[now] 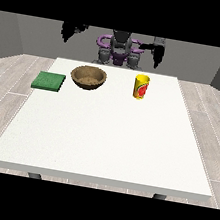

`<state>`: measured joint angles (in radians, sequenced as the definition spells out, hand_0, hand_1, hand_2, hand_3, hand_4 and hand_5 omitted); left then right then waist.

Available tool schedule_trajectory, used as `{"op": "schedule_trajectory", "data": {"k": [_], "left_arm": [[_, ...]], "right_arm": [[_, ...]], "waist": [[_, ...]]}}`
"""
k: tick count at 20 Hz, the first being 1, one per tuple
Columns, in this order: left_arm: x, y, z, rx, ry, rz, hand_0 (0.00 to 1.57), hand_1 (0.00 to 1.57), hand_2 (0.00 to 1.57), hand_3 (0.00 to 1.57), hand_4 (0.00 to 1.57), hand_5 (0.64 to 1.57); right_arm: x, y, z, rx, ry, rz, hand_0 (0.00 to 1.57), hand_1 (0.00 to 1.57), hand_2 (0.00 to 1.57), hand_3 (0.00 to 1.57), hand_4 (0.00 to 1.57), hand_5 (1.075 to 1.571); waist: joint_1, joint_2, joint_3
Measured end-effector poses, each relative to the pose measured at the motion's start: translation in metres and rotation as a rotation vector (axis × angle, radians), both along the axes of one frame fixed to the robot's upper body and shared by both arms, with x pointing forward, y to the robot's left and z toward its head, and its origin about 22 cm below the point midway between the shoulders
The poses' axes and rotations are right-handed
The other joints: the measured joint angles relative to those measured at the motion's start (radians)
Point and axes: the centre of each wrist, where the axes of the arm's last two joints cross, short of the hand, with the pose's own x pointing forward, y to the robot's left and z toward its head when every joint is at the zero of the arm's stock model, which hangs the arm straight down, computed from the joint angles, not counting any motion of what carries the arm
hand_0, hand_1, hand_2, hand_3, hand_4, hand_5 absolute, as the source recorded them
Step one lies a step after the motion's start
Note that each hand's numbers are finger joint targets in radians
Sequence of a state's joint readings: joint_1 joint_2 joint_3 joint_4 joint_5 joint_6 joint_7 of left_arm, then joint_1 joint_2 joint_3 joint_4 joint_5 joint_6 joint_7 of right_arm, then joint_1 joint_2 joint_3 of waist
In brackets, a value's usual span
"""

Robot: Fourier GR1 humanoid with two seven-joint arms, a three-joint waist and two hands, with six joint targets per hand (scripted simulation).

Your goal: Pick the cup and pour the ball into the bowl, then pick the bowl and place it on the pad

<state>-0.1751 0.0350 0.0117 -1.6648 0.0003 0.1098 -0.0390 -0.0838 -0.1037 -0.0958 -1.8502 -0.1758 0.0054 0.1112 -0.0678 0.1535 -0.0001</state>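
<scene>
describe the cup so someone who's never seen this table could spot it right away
Start at the large white table and look along its far edge, nearest the robot. Three things stand in a row there: a green pad at the view's left, a brown bowl in the middle, and the cup at the view's right. The cup is the only tall, upright, yellow one, with a red mark on its side.

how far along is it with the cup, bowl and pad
Nothing looks done yet. The yellow cup stands upright on the table, the wooden bowl sits off the green pad, and both hands are raised behind the table, holding nothing. Left: picking the cup, pouring, moving the bowl.
</scene>
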Motion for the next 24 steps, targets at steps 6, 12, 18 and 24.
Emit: {"op": "schedule_trajectory", "data": {"k": [6, 12, 18, 24], "left_arm": [[0.011, 0.022, -0.044, 0.026, -0.011, 0.007, 0.0, 0.0, 0.0, 0.0, 0.04, 1.457], [0.025, 0.026, -0.082, 0.035, 0.061, -0.011, 0.0, 0.0, 0.0, 0.0, 0.14, 1.433], [0.035, 0.026, -0.11, 0.037, 0.075, -0.008, 0.0, 0.0, 0.0, 0.0, 0.18, 1.423], [0.04, 0.031, -0.136, 0.026, 0.085, 0.039, 0.7, 0.7, 0.64, 0.0, 1.01, 1.553]], "right_arm": [[0.006, -0.024, -0.005, -0.009, -0.045, 0.005, 0.0, 0.0, 0.0, 0.0, 0.67, 1.56], [0.013, -0.034, -0.022, 0.0, 0.001, -0.002, 0.0, 0.0, 0.0, 0.0, 0.67, 1.56], [0.019, -0.053, -0.033, -0.006, 0.01, -0.006, 0.0, 0.0, 0.0, 0.0, 0.68, 1.564], [0.021, -0.064, -0.028, -0.014, 0.004, 0.023, 0.0, 0.0, 0.0, 0.0, 0.68, 1.569]], "waist": [[-0.022, 0.062, -0.0002], [-0.021, 0.025, -0.0001], [-0.03, 0.026, -0.0003], [-0.061, 0.038, -0.0004]]}}
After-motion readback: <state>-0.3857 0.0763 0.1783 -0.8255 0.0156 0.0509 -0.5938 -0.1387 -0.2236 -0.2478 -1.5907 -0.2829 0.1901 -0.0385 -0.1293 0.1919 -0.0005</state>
